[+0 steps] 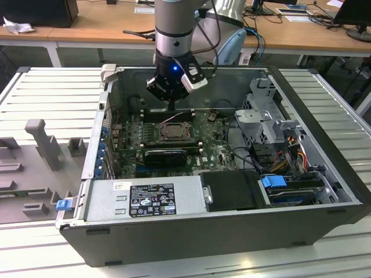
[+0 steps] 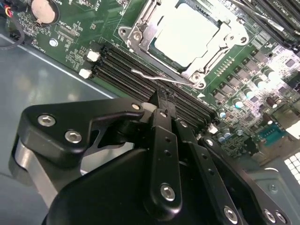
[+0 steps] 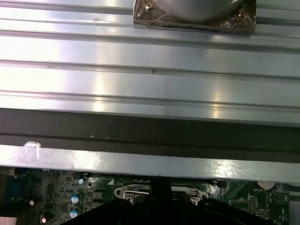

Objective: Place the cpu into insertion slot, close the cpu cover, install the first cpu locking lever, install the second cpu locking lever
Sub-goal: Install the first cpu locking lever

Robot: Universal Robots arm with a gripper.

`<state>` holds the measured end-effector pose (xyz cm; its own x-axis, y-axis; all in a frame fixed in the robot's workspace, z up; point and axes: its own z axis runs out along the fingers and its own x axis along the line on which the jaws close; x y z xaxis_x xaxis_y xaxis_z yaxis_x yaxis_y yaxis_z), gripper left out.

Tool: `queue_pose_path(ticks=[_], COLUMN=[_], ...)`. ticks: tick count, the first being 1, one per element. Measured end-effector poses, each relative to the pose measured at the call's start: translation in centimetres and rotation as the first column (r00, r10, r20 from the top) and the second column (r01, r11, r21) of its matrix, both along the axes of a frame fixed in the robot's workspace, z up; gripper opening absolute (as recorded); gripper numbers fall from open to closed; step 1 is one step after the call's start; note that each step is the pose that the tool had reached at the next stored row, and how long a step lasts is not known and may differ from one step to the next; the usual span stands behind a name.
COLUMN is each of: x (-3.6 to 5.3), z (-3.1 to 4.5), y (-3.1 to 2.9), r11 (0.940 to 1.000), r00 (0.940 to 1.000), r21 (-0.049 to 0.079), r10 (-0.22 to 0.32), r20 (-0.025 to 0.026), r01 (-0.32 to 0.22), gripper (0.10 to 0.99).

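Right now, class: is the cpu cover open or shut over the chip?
Shut. In the second wrist view the cpu cover lies flat around the cpu, which shows through its cut-out.

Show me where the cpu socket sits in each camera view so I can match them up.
Exterior view: the cpu socket is mid-board inside the case, just below the arm's tip.
Second wrist view: its silvery rim is at the top, around the pale chip.
First wrist view: what looks like its silvery rim runs along the bottom edge.
Shared landmark: the green board around it.
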<state>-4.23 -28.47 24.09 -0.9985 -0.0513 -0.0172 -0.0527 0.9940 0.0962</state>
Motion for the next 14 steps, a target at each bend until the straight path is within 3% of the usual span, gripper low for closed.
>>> queue_pose_path(ticks=[4, 14], x=[0.36, 1.33], z=[-0.97, -1.96], y=[0.00, -0.04], r11=[1.0000, 1.0000], r00=[1.0000, 1.0000], r21=[0.000, 0.000], r10=[-0.001, -0.002], r20=[0.0002, 0.0002], r01=[0.001, 0.002], gripper=[0.106, 0.106])
